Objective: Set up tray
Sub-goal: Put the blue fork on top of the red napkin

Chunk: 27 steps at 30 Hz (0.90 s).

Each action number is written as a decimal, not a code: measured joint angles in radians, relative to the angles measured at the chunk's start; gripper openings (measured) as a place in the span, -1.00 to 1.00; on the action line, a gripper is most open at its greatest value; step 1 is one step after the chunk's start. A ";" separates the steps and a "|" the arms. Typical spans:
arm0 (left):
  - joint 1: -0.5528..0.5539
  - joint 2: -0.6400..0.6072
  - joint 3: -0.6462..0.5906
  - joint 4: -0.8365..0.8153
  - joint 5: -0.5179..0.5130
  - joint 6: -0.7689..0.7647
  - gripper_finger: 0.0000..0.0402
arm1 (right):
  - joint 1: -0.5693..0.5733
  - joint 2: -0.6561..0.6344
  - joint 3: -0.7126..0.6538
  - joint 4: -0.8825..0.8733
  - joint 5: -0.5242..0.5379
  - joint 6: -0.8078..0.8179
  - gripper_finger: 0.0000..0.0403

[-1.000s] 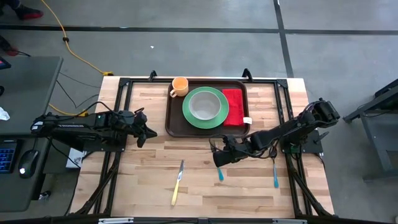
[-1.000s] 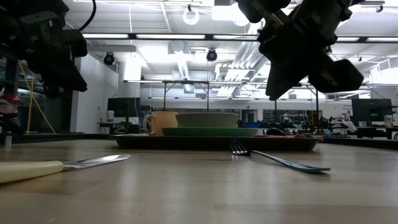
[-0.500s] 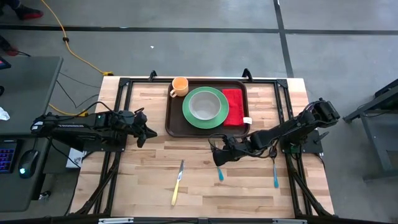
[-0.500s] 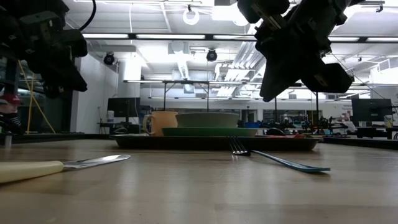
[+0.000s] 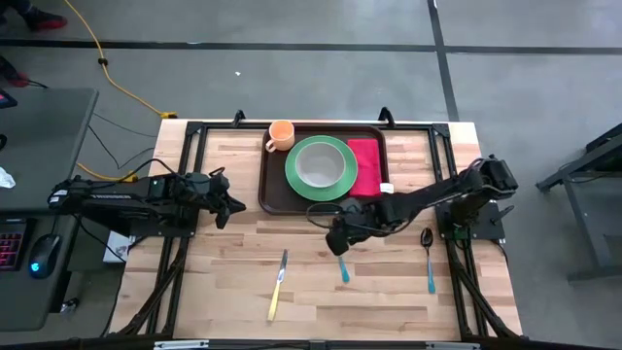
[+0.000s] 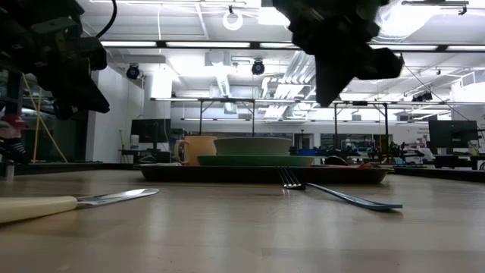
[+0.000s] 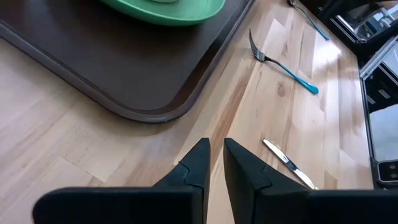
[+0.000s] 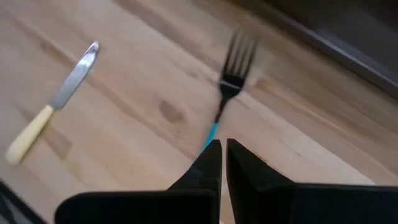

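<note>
Tray (image 5: 273,191) at table's far middle, loaded. Right gripper (image 5: 335,240) above fork (image 5: 343,268), fingers nearly pressed together, seemingly empty. Step: fetching fork. Next: spread fingers, descend over handle. Left gripper (image 5: 230,206) waits, narrow gap

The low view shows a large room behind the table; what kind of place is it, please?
Probably a robotics lab or workshop. Behind the tray the low view shows rows of workbenches with monitors under ceiling strip lights. The high view shows a concrete floor with a yellow cable.
</note>
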 joint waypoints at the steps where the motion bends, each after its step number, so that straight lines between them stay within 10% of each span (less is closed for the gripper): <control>1: 0.000 0.000 0.000 0.000 0.000 0.000 -0.62 | -0.005 0.012 0.012 0.000 -0.014 -0.021 -1.00; 27: 0.000 0.000 0.000 0.000 0.000 -0.008 -0.62 | -0.042 0.068 0.047 -0.065 -0.061 0.073 -1.00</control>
